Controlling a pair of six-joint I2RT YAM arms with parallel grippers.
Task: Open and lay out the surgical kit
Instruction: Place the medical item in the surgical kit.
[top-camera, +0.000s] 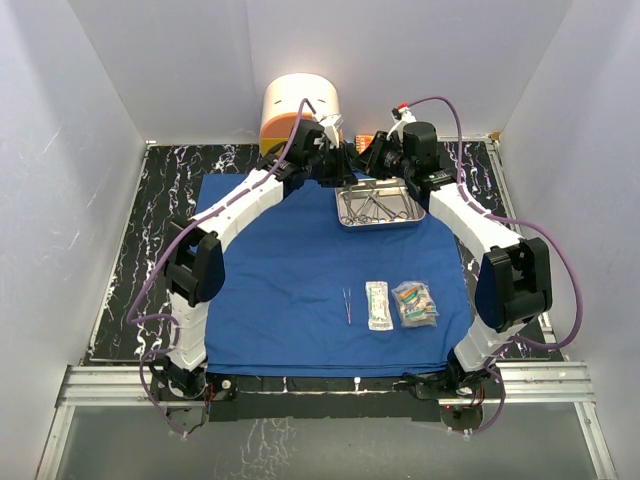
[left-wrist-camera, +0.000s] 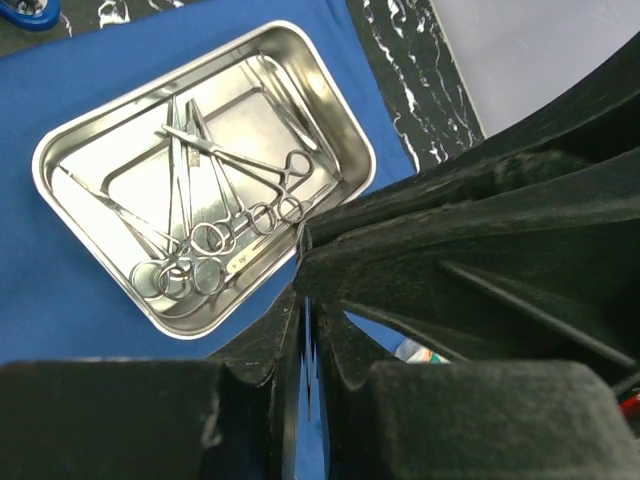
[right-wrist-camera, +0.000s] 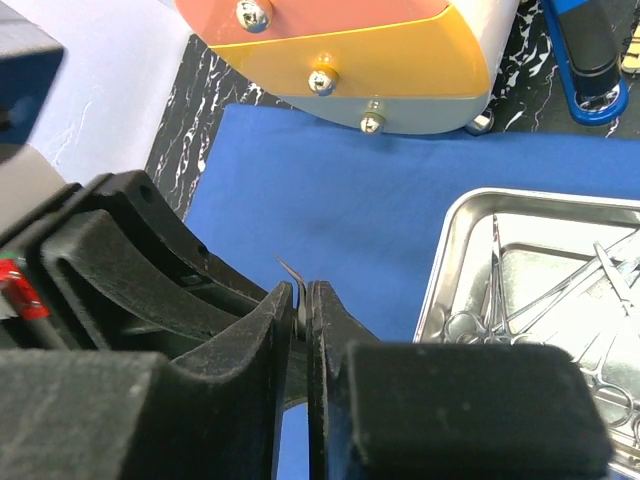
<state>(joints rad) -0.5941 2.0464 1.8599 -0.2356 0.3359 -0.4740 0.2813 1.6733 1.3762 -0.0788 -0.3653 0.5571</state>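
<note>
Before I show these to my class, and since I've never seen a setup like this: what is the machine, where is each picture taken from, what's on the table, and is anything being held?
These are two white-and-black robot arms bolted at the near edge of a black marbled table. One picture looks down from above; the other two come from cameras on each wrist.

A royal-blue cloth is spread out. On it sit a shiny rectangular steel tray holding scissor-like instruments, and nearer the arms a thin pair of metal tweezers and two clear packets. A round cream-and-orange drawer container stands at the back.

The right gripper is shut on a thin curved metal piece; what it is I can't tell. The left gripper is shut beside the tray, apparently holding nothing.
</note>
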